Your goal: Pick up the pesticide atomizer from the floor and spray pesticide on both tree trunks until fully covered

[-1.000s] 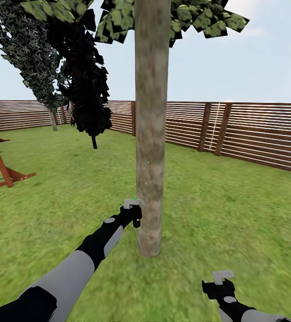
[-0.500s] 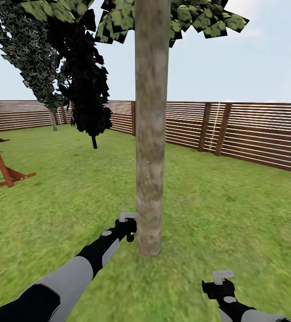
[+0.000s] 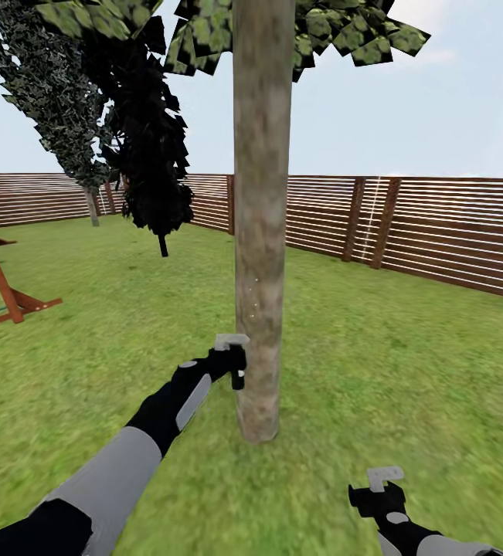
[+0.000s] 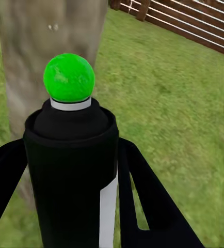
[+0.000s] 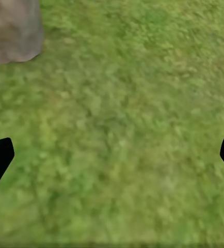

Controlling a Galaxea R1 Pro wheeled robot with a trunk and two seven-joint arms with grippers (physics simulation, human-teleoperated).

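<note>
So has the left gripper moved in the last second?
Yes. The left gripper, shut on the pesticide atomizer, dipped down the tree trunk, then rose again.

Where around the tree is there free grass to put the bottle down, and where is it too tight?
Open lawn lies between the tree trunk and the fence, and ahead of the right gripper. More lies between the trunk and the wooden play frame. It is tight at the trunk's near side, where the left gripper holds the pesticide atomizer.
</note>
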